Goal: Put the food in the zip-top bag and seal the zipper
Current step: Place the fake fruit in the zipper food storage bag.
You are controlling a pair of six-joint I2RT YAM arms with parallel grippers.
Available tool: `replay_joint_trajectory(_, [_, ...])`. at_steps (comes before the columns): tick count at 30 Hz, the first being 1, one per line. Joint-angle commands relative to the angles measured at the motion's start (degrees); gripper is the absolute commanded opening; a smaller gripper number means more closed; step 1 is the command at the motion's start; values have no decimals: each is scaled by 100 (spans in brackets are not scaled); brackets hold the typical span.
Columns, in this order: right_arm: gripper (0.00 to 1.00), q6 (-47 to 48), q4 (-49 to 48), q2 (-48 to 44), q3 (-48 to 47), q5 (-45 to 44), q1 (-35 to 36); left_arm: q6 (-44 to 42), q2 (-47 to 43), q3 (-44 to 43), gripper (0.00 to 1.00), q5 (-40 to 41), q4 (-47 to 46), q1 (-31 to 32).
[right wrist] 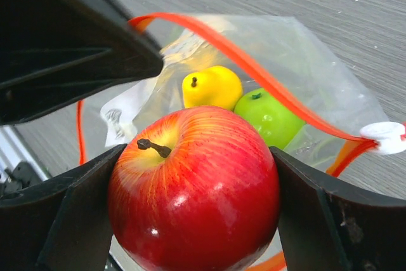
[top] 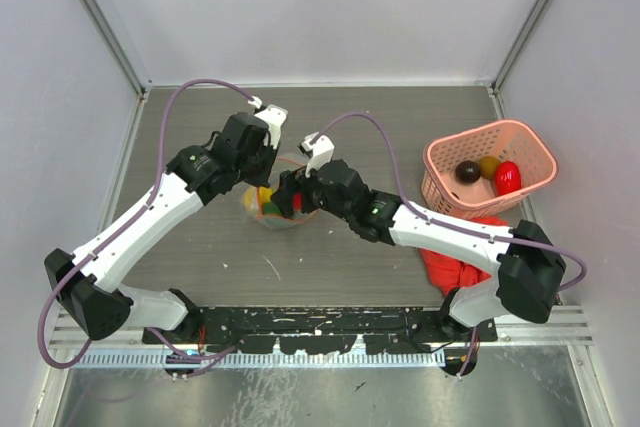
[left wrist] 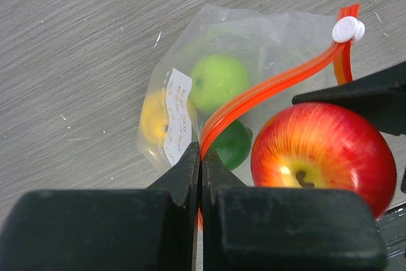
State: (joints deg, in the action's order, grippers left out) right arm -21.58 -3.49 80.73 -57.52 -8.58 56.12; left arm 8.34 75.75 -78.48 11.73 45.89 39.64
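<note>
Red streaked with yellow, the apple (right wrist: 193,188) sits clamped in my right gripper (top: 290,196) at the open mouth of the zip-top bag (left wrist: 254,36) on the worktop (left wrist: 76,42). My left gripper (left wrist: 201,160) pinches the orange zipper (left wrist: 273,84) tight; a green fruit (left wrist: 219,80) and a yellow fruit (right wrist: 212,87) lie inside the bag.

Glossy apple (right wrist: 196,188), clear plastic bag (right wrist: 304,74)

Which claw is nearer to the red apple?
Right. The right claw grips the red apple between its fingers; the left claw is beside it, pinching the zipper.
</note>
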Motion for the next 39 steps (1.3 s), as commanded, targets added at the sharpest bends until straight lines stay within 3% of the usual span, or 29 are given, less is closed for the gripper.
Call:
replay_joint_trajectory(1, [50, -385, -787, 104, -62, -722, 6, 63, -32, -90, 0, -119, -291, -5])
replay_joint_trajectory(7, [63, -572, -886, 391, -256, -946, 12, 77, -26, -88, 0, -182, -297, 0])
replay_joint_trajectory(12, [89, -625, -813, 551, -388, -1119, 8, 76, -50, -89, 0, -188, -300, 0])
replay_joint_trajectory(16, [99, -645, -758, 592, -443, -1155, 13, 84, -60, -88, 0, -188, -299, -4])
replay_joint_trajectory(29, [99, -490, 63, 119, -629, -1098, 13, 92, -60, -97, 0, -118, -275, 0])
replay_joint_trajectory(39, [83, -678, 1389, -562, -370, -1656, 13, 105, -15, -101, 0, -109, -265, -1])
